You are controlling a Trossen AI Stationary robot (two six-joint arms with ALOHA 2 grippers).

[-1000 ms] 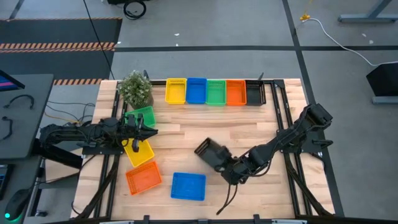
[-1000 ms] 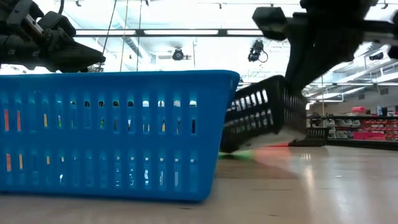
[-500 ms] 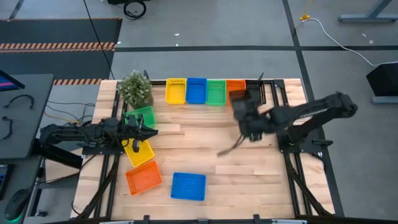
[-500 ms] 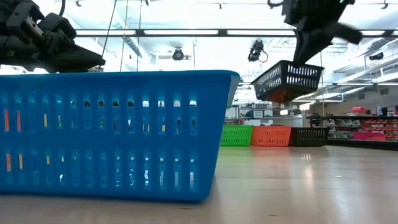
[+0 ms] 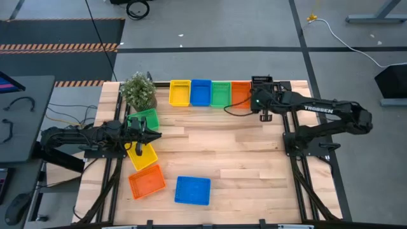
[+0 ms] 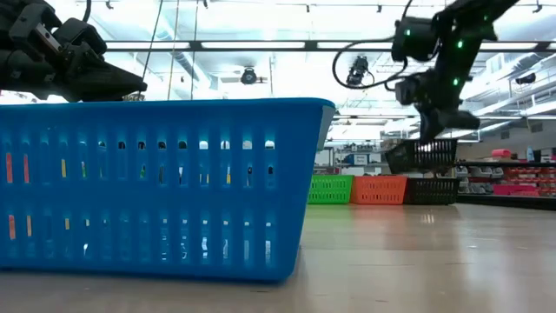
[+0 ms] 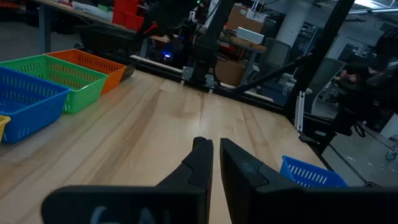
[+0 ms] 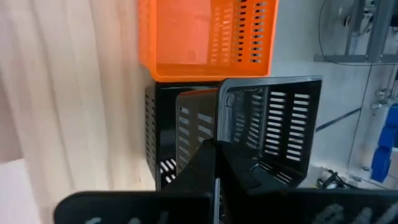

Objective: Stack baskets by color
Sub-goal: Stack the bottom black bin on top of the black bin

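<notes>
I have the wooden surface [image 5: 210,152] under both arms, and I judge the job barely begun: no pair is nested yet. Along the far edge sits a row: yellow basket [image 5: 180,93], blue basket [image 5: 200,93], green basket [image 5: 220,93], orange basket [image 5: 240,93] and, at the end, a black basket [image 8: 163,143]. The second black basket [image 8: 273,134] hangs tilted over that one, pinched by its wall in my right pincer [image 5: 262,107], which is closed tight on it; I reckon lowering it in completes the first stack. My left pincer [image 5: 147,133] hovers by the near-left cluster, fingers almost together, holding nothing I can see. Four loose baskets remain: a green one [image 5: 144,118] beside the plant [image 5: 138,90], a yellow one [image 5: 143,157], an orange one [image 5: 147,183] and a blue one [image 5: 193,190] nearest the front. Count: ten baskets, two per colour, so four pairs wait after black.
</notes>
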